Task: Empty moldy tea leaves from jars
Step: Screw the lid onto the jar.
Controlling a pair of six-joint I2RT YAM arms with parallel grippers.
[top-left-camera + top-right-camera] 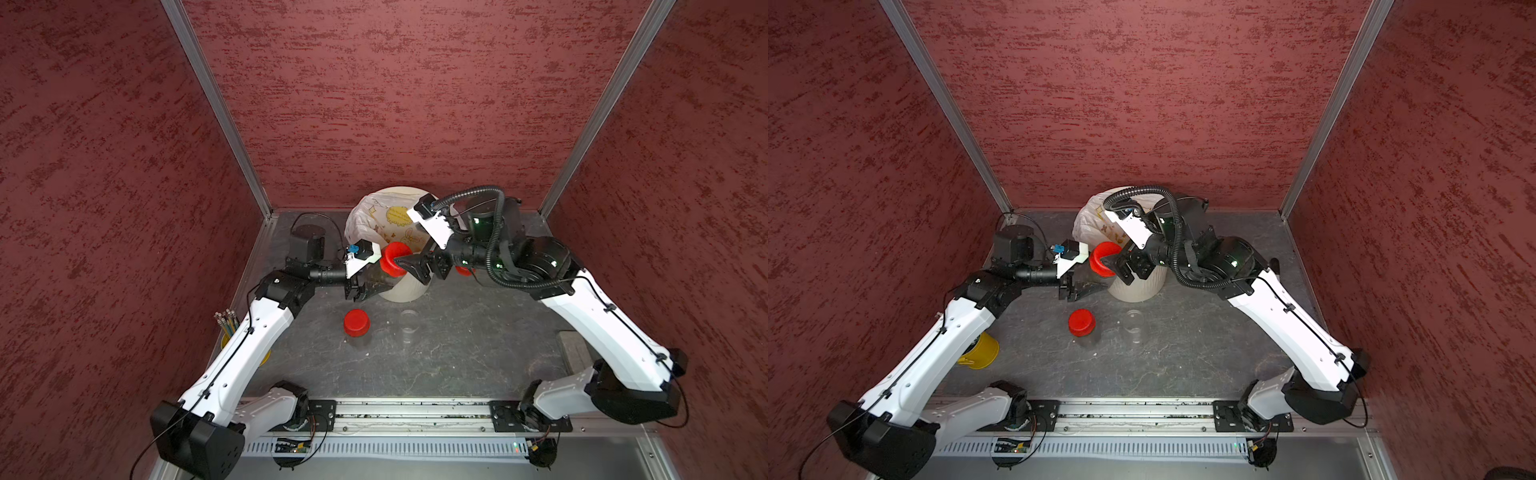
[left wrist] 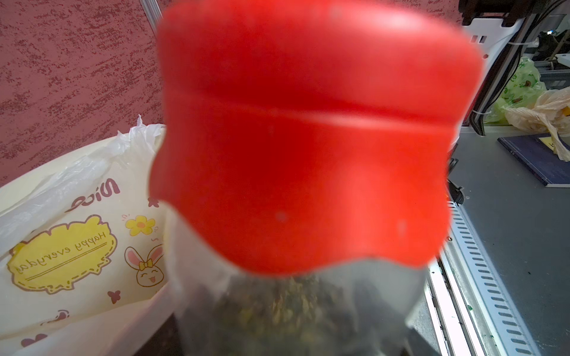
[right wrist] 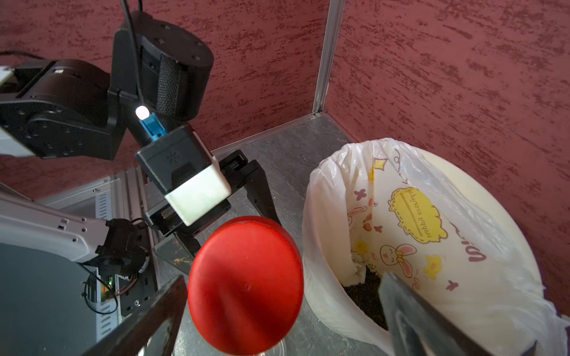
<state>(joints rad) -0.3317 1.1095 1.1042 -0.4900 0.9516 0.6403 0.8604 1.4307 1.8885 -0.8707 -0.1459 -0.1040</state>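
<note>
Grey stone-look tabletop, maroon walls, and at the heart of it the jar [image 1: 380, 279], held tilted in the air just in front of the cream ribbed bin [image 1: 405, 293], red cap [image 1: 395, 259] on, dark tea leaves [image 2: 277, 308] showing through its wall. Clamped on the clear body is the left gripper [image 1: 374, 289]; the right gripper [image 3: 283, 280] stands spread wide, one finger either side of the cap. Closer in, a capped jar [image 1: 357, 328] stands near an uncapped clear jar [image 1: 409, 326].
</note>
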